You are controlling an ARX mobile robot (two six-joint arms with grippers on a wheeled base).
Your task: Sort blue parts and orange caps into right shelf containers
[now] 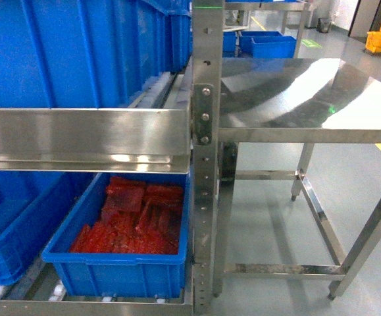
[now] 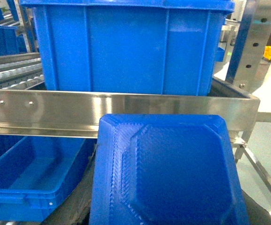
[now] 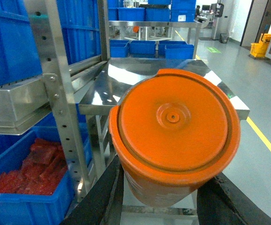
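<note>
Orange cap (image 3: 174, 136), round, ridged rim

No legible txt/labels in any view.

One round orange plastic cap (image 3: 174, 136) and one moulded blue plastic part (image 2: 168, 171) show in the wrist views. Beside the steel shelf post (image 1: 205, 158), one blue bin (image 1: 121, 253) holds red pieces; one steel counter (image 1: 295, 99) stands right of it.

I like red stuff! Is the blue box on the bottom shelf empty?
No, the blue box on the bottom shelf holds a heap of red pieces.
</note>
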